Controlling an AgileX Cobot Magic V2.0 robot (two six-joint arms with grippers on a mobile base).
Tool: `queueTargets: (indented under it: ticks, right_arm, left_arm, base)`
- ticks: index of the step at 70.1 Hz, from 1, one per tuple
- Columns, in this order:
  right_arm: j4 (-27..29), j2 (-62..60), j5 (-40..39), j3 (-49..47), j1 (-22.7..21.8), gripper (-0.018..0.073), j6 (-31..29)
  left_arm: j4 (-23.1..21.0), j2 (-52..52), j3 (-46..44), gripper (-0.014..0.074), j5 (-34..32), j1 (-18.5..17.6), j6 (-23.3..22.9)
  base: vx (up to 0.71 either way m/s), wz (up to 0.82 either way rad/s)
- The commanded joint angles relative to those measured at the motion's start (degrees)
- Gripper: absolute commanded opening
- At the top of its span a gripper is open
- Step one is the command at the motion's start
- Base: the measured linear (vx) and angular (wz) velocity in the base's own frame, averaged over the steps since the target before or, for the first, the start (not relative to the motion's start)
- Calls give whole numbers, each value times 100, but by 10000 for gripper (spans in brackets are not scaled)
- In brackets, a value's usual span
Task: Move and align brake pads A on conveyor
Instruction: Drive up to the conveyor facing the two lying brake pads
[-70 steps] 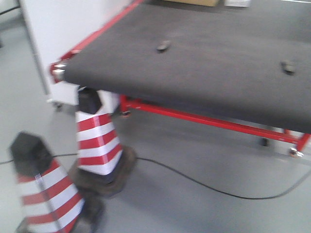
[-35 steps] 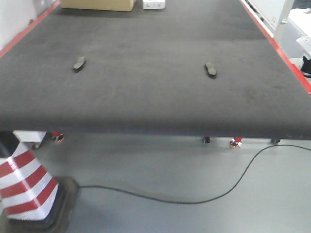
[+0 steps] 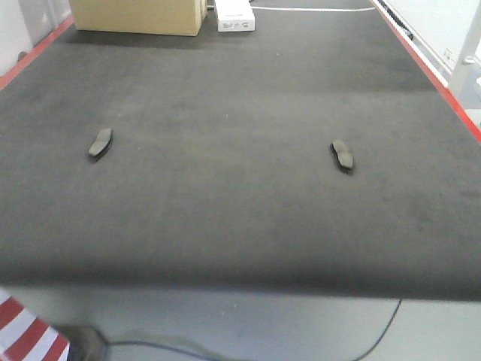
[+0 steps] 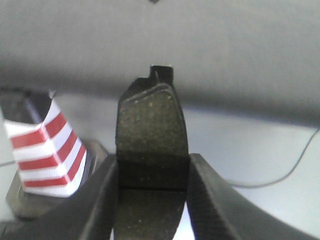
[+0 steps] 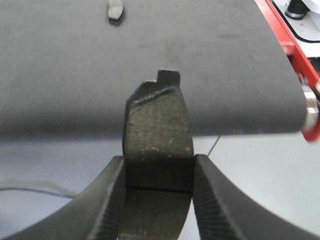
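While neither arm is seen from the exterior front-facing view, two brake pads are shown lying flat on the conveyor (image 3: pixel 240 90), a left pad (image 3: pixel 100 143) and a right pad (image 3: pixel 343 155), well apart and angled differently. A cardboard box (image 3: pixel 139 15) and a white box (image 3: pixel 235 16) sit at the far end of the belt.

In the left wrist view, the left gripper (image 4: pixel 152 172) is pressed together on a third pad (image 4: pixel 151 150), which is pinched by its long side edges near the cross groove and held upright. The belt lies ahead of the gripper and beyond its near edge; a striped cone (image 4: pixel 47 145) stands below and to one side.

In the right wrist view, the right gripper (image 5: pixel 157 175) is likewise clamped on a fourth pad (image 5: pixel 159 145) across its narrow width. The belt's near edge lies just ahead, and another pad (image 5: pixel 115 10) is seen far ahead on the belt.

The pads are judged stiff, dense for their size and gritty on the friction face, so slipping is unlikely. An edge grip near the middle groove is judged best, since balance is kept there.
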Motion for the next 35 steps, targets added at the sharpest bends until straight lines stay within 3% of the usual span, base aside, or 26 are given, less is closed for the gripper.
queueTargets:
  ticks: [1,35]
  right_arm:
    - [-102,83,-522,-162,-24,-7,-48]
    - [-102,83,-522,-162,-24,-7,-48]
  left_arm:
    - [108,89,-167,-6,-500,0,11]
    - [108,89,-167,-6,-500,0,11]
  base:
    - [40,-3]
    - [33,-4]
